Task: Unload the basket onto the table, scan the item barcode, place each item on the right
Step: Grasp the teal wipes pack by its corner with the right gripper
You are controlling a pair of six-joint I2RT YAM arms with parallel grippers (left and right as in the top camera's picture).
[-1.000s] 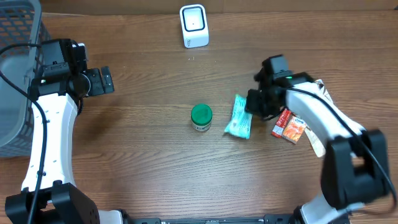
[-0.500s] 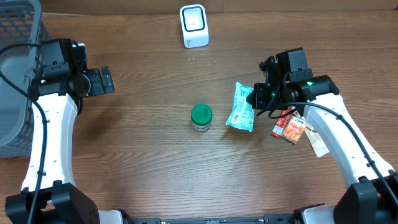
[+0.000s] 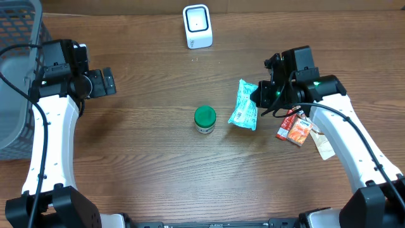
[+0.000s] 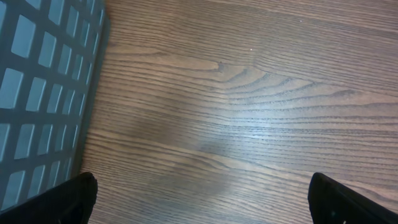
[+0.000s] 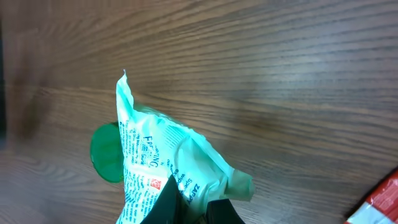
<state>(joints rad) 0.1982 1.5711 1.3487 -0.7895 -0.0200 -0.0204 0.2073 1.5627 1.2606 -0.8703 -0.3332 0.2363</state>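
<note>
Red-and-orange sachets (image 3: pixel 294 128) and a small green-lidded jar (image 3: pixel 204 119) sit on the wooden bench (image 3: pixel 158 171). Between them, the right tool (image 3: pixel 257 99) is clamped on the edge of a pale teal crinkled plastic packet (image 3: pixel 243 107). The left tool (image 3: pixel 109 82) hangs with its jaws spread wide beside a grey mesh basket (image 3: pixel 12 76). A white barcode scanner (image 3: pixel 197 26) stands farthest back.

The basket (image 3: pixel 25 28) at the tabletop's left edge is cut off by the overhead picture's border. In the right wrist view the pouch (image 5: pixel 161 162) hides part of the green jar (image 5: pixel 102 155), and the red packet (image 5: pixel 380 198) runs off the lower right corner.
</note>
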